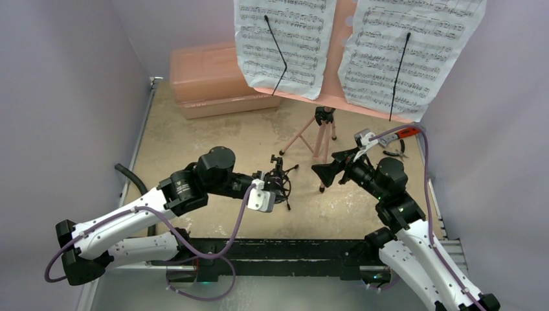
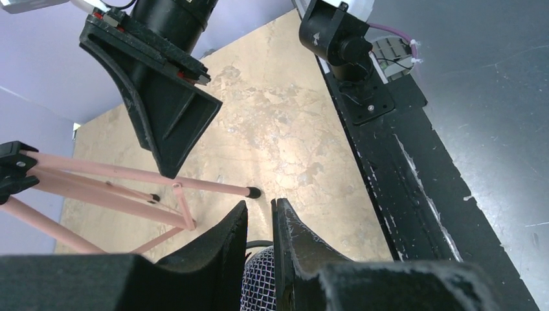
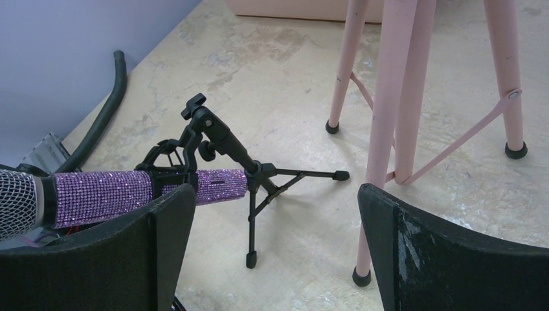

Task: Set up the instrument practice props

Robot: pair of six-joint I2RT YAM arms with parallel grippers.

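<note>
The pink music stand (image 1: 333,71) stands at the back on its tripod legs (image 1: 317,139), with two white sheet-music pages (image 1: 285,39) clipped on it. The purple glitter microphone (image 3: 103,194) lies level in the clip of the small black tripod mic stand (image 3: 252,188), which stands on the table. My left gripper (image 1: 280,188) is nearly shut and empty, in front of the microphone's mesh head (image 2: 262,285). My right gripper (image 1: 324,172) is open and empty. It hovers just right of the mic stand, in front of the pink legs (image 3: 395,84).
A salmon-pink lidded case (image 1: 213,81) sits at the back left. A red-handled tool (image 1: 404,133) lies by the right wall. A black hose (image 1: 129,178) runs along the left edge. The black base rail (image 1: 272,249) crosses the near edge.
</note>
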